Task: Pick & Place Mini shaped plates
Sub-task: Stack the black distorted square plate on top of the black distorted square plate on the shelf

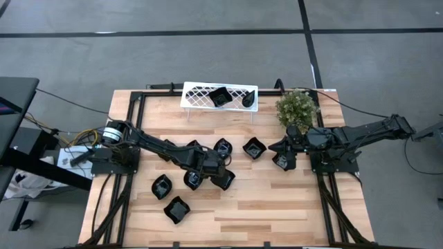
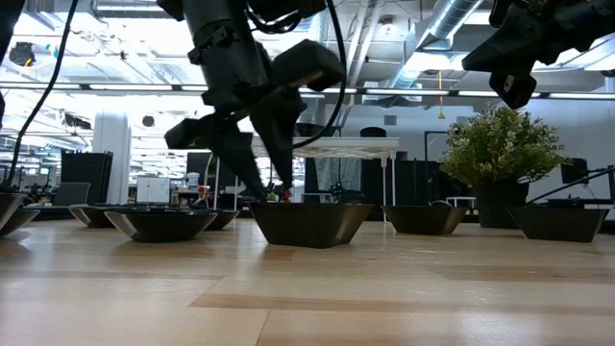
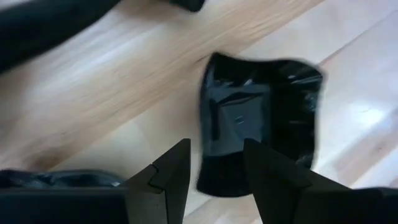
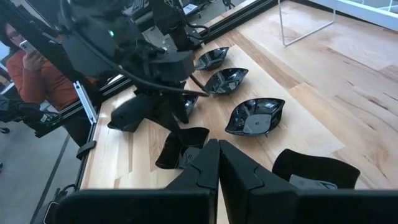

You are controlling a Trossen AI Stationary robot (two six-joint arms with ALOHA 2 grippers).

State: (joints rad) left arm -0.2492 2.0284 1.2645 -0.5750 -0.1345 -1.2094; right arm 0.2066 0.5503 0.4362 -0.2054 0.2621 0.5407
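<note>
Left gripper (image 1: 220,173) low over the middle of the wooden table (image 1: 277,207), well in front of the white lattice rack (image 1: 201,95); fingers (image 3: 171,171) parted to a moderate gap, straddling one rim of a square black plate (image 3: 261,121), nothing lifted; same square plate (image 1: 224,180) resting flat on the boards, seen in the low view as a dark flat-bottomed bowl (image 2: 312,223) beneath the descending fingers.

Other mini shaped plates scattered in front of the rack: a leaf-shaped one (image 1: 222,146) just rackward of the left gripper; another (image 1: 254,147) beside it toward the right arm; one (image 1: 194,180) tucked against the left arm's wrist; two more, (image 1: 162,187) and (image 1: 177,209), farther from the rack, toward the table's front edge on the left arm's side. On the rack itself, a square plate (image 1: 220,97) and a narrow teardrop plate (image 1: 248,102), both sitting on the lattice top.

Right gripper (image 1: 284,153) hovering on the rack's right side, in front of the small green plant (image 1: 297,107); fingers (image 4: 202,165) pressed together, holding nothing; a black plate (image 1: 282,162) lying on the table directly under it, out of sight in the right wrist view.

Beyond the table's left side, a person in an orange top (image 4: 34,65).
</note>
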